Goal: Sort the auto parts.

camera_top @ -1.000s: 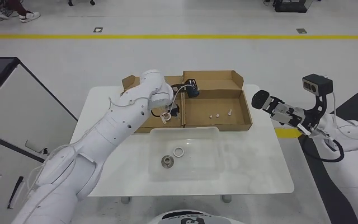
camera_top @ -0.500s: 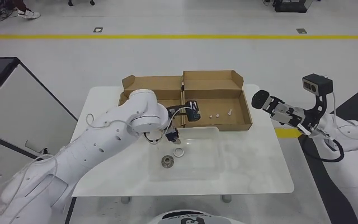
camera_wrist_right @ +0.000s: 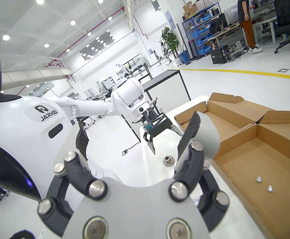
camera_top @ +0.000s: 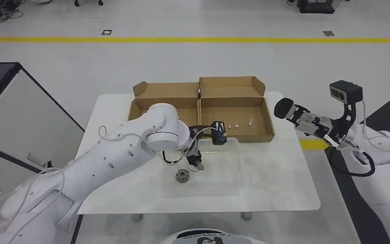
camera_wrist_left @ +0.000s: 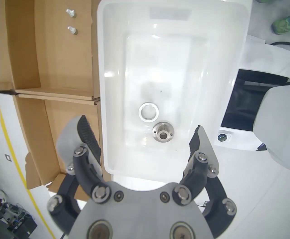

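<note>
- Left end effector (camera_wrist_left: 139, 124) hangs over one end of the white tray (camera_wrist_left: 100, 56), its fingers spread wide and nothing between them.
- Two parts lie in that tray: one plain metal ring (camera_wrist_left: 148, 112) and one flanged hub (camera_wrist_left: 163, 135). They lie just beside each other, right under the open fingers.
- Two cardboard boxes (camera_top: 244, 108) stand side by side on the tabletop (camera_top: 274, 177), along the tray's long side. I count three small bolts (camera_wrist_left: 70, 13) in one of them.
- Right end effector (camera_wrist_right: 137, 117) hangs out past the tabletop's edge, also wide open and empty.
</note>
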You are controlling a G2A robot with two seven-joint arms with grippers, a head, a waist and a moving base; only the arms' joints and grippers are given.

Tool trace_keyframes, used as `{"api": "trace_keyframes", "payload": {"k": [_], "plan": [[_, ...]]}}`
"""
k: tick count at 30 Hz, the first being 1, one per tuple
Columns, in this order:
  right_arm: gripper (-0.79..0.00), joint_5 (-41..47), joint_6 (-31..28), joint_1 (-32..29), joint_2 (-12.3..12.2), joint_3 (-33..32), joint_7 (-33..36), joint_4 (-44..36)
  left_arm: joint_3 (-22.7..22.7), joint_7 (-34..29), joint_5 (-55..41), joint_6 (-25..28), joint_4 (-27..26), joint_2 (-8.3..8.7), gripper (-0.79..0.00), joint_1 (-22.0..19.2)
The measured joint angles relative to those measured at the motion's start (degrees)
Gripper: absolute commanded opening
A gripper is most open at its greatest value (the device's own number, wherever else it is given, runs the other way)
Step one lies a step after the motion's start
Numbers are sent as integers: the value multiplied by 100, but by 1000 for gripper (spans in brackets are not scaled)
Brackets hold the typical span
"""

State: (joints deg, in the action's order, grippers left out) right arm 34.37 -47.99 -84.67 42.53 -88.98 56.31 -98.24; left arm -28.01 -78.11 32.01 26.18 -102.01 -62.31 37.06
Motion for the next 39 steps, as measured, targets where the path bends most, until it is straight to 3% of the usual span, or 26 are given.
{"api": "trace_keyframes", "payload": {"k": [5,7,9,11,24,39], "plan": [[0,0,0,0,0,0,0,0,351,-45,-327,-45,132,-33,0,-316],[0,0,0,0,0,0,0,0,519,-47,-294,-46,269,-71,-262,-425],[0,0,0,0,0,0,0,0,649,0,-301,1,402,-124,-413,-513],[0,0,0,0,0,0,0,0,761,30,-272,30,490,-174,-446,-581],[0,0,0,0,0,0,0,0,1458,146,-178,146,1183,-557,-459,-856],[0,0,0,0,0,0,0,0,1829,289,44,290,2241,-1021,-468,-734]]}}
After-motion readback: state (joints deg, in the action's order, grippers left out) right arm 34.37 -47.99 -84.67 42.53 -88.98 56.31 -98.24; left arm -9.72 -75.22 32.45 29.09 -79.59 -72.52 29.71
